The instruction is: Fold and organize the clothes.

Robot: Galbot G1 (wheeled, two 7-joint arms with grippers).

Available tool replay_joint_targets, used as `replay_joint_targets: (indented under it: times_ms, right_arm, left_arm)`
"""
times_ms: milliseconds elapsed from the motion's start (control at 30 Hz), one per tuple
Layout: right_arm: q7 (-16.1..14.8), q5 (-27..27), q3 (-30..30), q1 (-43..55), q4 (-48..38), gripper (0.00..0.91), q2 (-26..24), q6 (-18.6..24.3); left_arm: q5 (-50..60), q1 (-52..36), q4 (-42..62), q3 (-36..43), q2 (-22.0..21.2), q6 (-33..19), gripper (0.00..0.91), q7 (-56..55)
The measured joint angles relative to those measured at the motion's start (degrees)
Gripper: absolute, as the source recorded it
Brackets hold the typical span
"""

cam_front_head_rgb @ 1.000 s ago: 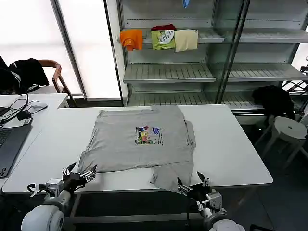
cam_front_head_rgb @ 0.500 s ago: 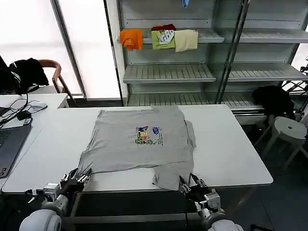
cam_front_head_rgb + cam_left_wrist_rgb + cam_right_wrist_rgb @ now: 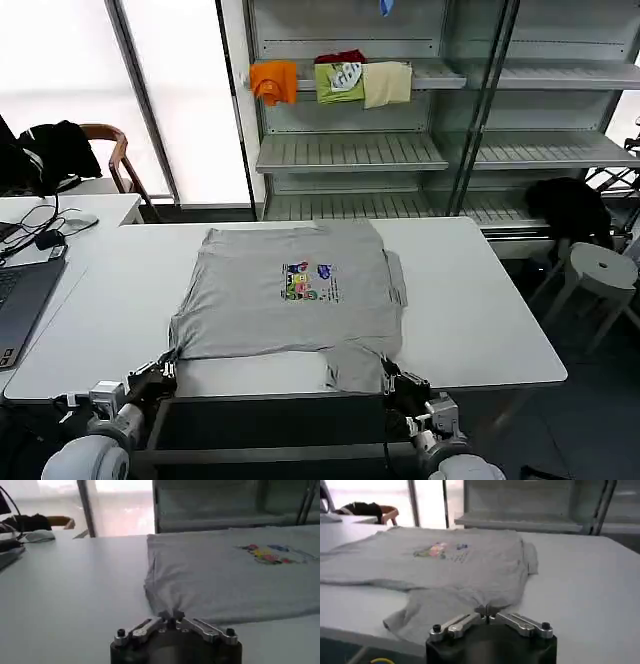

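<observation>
A light grey short-sleeved shirt (image 3: 270, 310) lies flat on the white table (image 3: 480, 310), with its multicoloured chest print (image 3: 308, 281) facing up. My left gripper (image 3: 160, 375) is at the table's front edge, shut on the shirt's near left corner. The left wrist view shows the cloth (image 3: 225, 580) bunched into the shut left gripper (image 3: 171, 615). My right gripper (image 3: 392, 378) is shut on the near right flap of the shirt. Cloth (image 3: 470, 565) runs into the pinched right gripper (image 3: 487, 611) in the right wrist view.
A laptop (image 3: 20, 300) and cables lie on the desk at the left. Behind the table stand metal shelves (image 3: 350, 150) with small orange, green and cream garments (image 3: 340, 80). A stool (image 3: 605, 265) stands at the right.
Both grippers were open at the shirt's near edge a second ago; they have shut on it. The hanging right flap is now held in my right gripper.
</observation>
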Motion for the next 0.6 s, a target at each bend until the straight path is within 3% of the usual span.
replay_joint_targets:
  times_ms: [600]
  right_arm:
    - [2.7,1.8,-1.2,19.3,-12.9,0.0,2.1,0.2]
  left_arm:
    - [-5.9,-13.2,5.7,2.2,-2.8,0.8,0.0,-1.6]
